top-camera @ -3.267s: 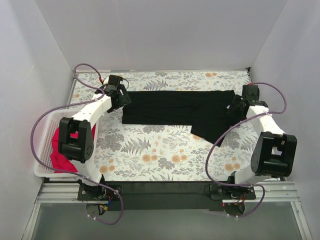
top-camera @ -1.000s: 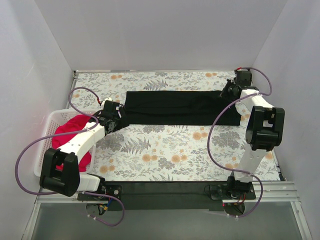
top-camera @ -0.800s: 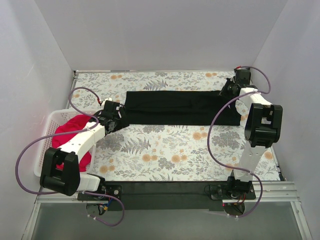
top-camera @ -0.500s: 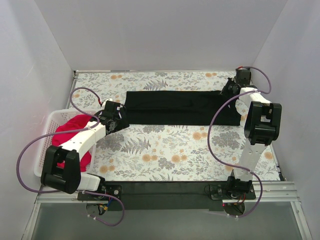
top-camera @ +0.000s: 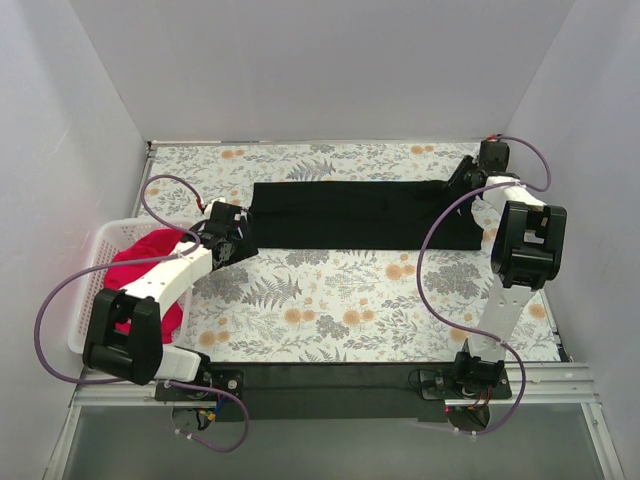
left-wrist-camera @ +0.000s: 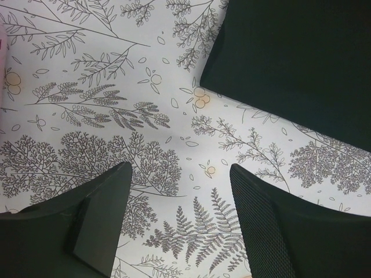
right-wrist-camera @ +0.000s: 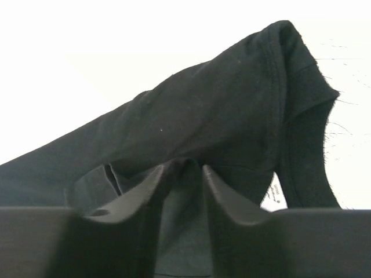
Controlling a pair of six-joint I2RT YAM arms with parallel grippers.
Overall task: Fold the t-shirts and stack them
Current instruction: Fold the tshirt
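Note:
The black t-shirt (top-camera: 360, 214) lies as a long folded strip across the far half of the table. My left gripper (top-camera: 233, 241) hovers just off its near left corner, open and empty; in the left wrist view (left-wrist-camera: 179, 231) the shirt's corner (left-wrist-camera: 290, 63) lies ahead of the fingers (left-wrist-camera: 98, 220). My right gripper (top-camera: 463, 178) is at the shirt's far right end, part open at a raised fold of black cloth (right-wrist-camera: 220, 110); a small white label (right-wrist-camera: 273, 194) shows beside the jaws. The red-pink t-shirt (top-camera: 140, 278) lies bunched in the basket.
A white lattice basket (top-camera: 85, 300) stands at the left table edge, under the left arm. The table has a floral cloth (top-camera: 340, 310). White walls close in at the back and both sides.
Since 3.3 s ago the shirt's hanging right part has been folded in and the left arm has come to the near left corner. In the last second the right gripper edged right.

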